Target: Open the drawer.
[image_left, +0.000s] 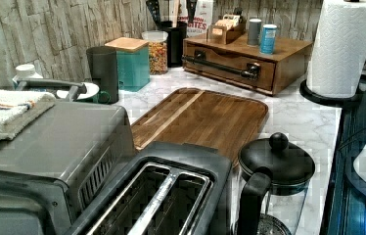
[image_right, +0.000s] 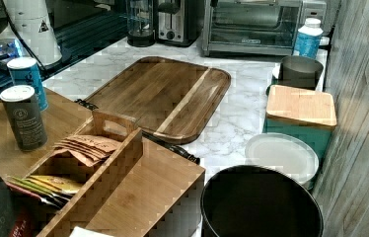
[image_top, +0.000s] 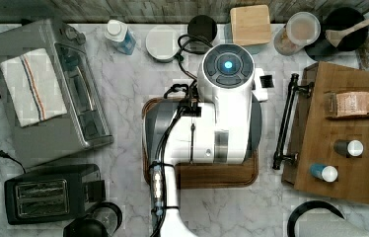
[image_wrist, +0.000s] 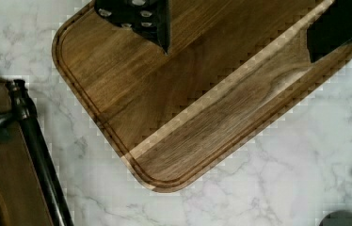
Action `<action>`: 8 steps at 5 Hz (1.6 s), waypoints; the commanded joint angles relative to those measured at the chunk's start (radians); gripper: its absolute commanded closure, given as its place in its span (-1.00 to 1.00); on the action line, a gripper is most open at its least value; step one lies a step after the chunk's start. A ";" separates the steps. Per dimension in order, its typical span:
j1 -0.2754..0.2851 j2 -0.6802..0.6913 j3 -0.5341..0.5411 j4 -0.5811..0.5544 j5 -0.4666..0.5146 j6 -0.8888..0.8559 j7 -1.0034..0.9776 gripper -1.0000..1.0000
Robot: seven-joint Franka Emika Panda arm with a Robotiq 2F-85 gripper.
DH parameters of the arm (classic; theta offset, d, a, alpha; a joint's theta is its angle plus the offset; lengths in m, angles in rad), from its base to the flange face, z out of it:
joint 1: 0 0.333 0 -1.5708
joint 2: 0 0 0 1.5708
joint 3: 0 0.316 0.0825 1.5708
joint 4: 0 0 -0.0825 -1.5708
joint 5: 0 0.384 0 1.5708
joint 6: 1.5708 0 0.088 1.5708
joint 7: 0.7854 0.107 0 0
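The drawer (image_left: 230, 67) is the front of a brown wooden cabinet (image_top: 350, 143) at the top view's right. Its front sits flush with the cabinet, and its long black bar handle (image_top: 285, 122) faces the tray. The same handle (image_wrist: 37, 150) shows in the wrist view, off to one side of my gripper (image_wrist: 240, 54). The gripper hangs open above the dark wooden tray (image_wrist: 188, 108), with nothing between its fingers (image_wrist: 146, 21). In the top view my white arm (image_top: 224, 113) covers the tray's middle.
A toaster oven (image_top: 49, 94) and a toaster (image_top: 49, 195) stand at the top view's left. A coffee press (image_left: 274, 171), a paper towel roll (image_left: 342, 49) and a teal canister (image_left: 132, 61) ring the tray. Small tins (image_left: 268, 38) and a tea rack sit on the cabinet.
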 commanded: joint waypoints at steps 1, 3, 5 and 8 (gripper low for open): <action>-0.086 0.027 -0.068 -0.031 -0.113 0.130 -0.212 -1.00; -0.123 0.118 -0.107 0.015 -0.152 0.195 -0.259 -1.00; -0.147 0.155 -0.108 0.008 -0.190 0.304 -0.304 -1.00; -0.238 0.232 -0.090 0.025 -0.185 0.359 -0.510 -1.00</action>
